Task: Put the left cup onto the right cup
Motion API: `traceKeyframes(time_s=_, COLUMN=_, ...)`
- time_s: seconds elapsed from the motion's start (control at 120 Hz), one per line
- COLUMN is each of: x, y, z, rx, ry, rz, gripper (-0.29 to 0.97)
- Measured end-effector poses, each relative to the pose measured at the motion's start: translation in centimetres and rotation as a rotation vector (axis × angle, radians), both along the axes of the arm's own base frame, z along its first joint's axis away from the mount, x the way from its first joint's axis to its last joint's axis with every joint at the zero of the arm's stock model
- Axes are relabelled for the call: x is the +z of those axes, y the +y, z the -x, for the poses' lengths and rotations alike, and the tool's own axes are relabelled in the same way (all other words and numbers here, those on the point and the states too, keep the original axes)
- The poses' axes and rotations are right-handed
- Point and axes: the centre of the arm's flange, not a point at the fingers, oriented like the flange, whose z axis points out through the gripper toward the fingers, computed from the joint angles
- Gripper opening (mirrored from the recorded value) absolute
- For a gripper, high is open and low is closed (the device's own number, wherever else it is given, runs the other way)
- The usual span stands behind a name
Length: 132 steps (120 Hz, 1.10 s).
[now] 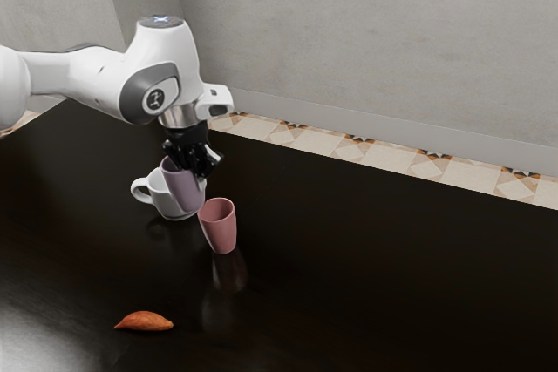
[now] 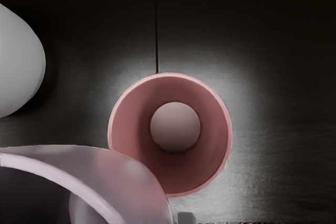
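Just below our gripper (image 1: 190,156), which is clamped on the tilted mauve cup (image 1: 183,187) at its rim and holds it off the table (image 1: 392,259), the pink cup (image 1: 218,225) stands upright and open, slightly toward the exterior view's right, so we likely need a short shift that way.

The jaws are black, the arm (image 1: 96,76) white with grey caps. A lilac cup (image 1: 181,185), a dusty pink cup (image 1: 218,225) and a white mug (image 1: 159,201) stand out against the glossy black desk (image 1: 392,285). The small lump (image 1: 145,322) is orange, the floor tiles (image 1: 392,158) beige with brown-orange motifs.
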Motion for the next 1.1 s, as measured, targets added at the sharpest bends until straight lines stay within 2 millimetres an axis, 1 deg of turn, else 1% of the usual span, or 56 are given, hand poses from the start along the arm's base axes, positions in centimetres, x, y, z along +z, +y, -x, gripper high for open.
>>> traceKeyframes(time_s=0.133, x=0.6, y=-1.2, z=-0.6, rx=-0.002, ry=-0.009, rz=0.004, gripper=-0.1)
traceKeyframes(time_s=0.242, x=0.3, y=-2.0, z=-1.1, rx=-0.004, ry=-0.004, rz=0.009, gripper=-0.1)
traceKeyframes(time_s=0.75, x=-1.4, y=-2.8, z=-2.1, rx=0.027, ry=0.017, rz=0.01, gripper=-0.1)
traceKeyframes(time_s=1.1, x=-1.3, y=-2.7, z=-2.6, rx=0.042, ry=0.011, rz=0.003, gripper=-0.1)
